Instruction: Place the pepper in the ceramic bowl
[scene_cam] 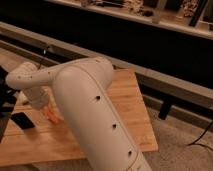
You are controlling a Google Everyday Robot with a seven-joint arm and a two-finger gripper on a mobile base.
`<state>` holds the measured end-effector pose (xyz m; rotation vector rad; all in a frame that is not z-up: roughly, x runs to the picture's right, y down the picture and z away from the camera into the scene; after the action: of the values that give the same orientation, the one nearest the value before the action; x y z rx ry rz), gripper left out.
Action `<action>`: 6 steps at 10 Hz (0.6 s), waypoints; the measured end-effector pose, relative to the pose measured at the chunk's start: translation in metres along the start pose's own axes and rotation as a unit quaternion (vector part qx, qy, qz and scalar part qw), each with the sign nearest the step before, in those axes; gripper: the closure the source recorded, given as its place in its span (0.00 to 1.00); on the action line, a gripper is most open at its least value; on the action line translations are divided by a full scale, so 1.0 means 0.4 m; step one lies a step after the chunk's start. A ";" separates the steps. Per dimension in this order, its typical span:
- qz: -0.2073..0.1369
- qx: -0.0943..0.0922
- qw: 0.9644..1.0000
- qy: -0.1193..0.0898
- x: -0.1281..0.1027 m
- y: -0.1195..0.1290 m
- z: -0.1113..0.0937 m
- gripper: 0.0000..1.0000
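Note:
The orange-red pepper (52,116) shows on the wooden table (125,105) at the left, partly hidden behind my arm. My gripper (43,105) is at the end of the white wrist, right above and against the pepper's upper end. My big white arm (95,120) fills the middle of the view and hides the table behind it. A low dark object (22,120) lies on the table left of the pepper; I cannot tell whether it is the ceramic bowl.
The table's right edge and front right corner (150,145) show, with grey floor beyond. A long dark counter front (150,45) runs across the back. A dark cable (202,135) lies on the floor at the right.

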<state>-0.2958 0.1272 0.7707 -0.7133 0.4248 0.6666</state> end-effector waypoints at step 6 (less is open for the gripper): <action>0.110 0.039 0.992 -0.050 0.074 -0.181 -0.140 1.00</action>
<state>-0.2324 0.0584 0.7486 -0.5617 0.4380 0.8850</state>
